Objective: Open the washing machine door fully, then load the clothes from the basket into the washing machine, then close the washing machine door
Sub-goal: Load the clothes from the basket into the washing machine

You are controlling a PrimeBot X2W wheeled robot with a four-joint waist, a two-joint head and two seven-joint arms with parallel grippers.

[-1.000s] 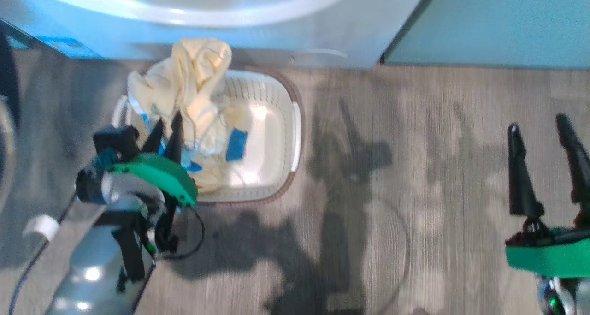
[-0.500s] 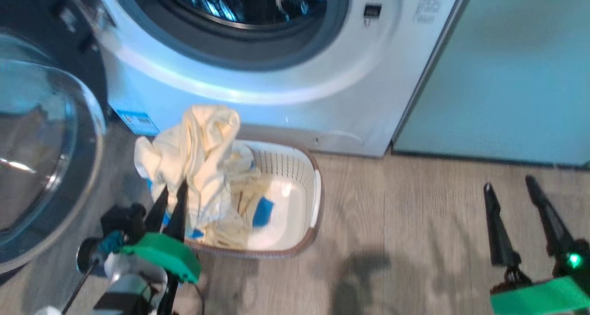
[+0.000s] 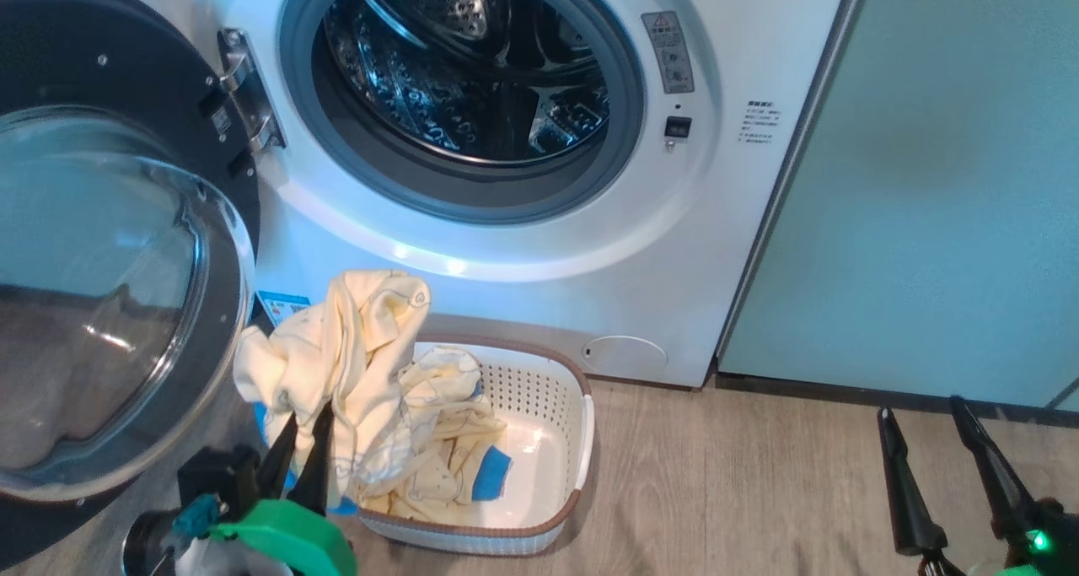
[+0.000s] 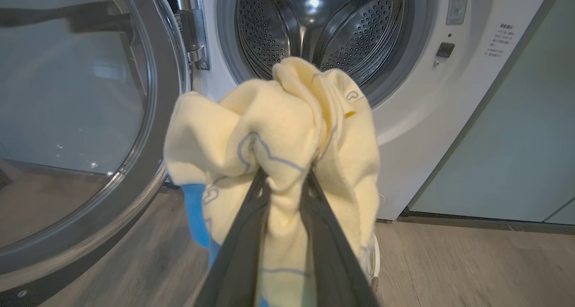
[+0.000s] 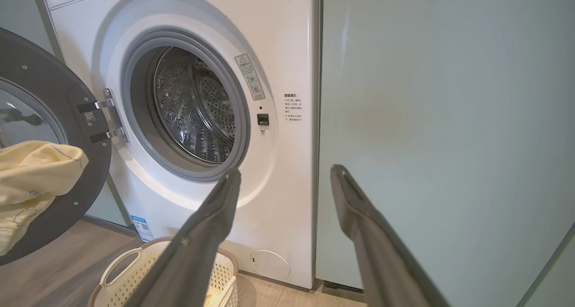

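The left gripper (image 3: 303, 414) pinched a bunched fold of soft pale-yellow garment (image 4: 278, 118) between its narrow dark fingers, over the left end of the basket (image 3: 583, 424) — perforated cream plastic, brown-rimmed — where more crumpled clothes (image 3: 438, 449) and a blue piece (image 3: 491, 473) lay. The glossy round door (image 3: 110, 306) stood wide beside the washing machine (image 3: 742, 247), its dimpled steel drum (image 3: 455, 78) exposed. The right gripper (image 3: 920, 409) hung spread, holding nothing.

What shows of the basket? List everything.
The basket is a small rectangular cream-white plastic tub with perforated walls, a brown rim and white side handles. It stands upright on the wood floor, just before the washing machine. Pale yellow clothes and a blue piece lie in its left half; its right half is bare.
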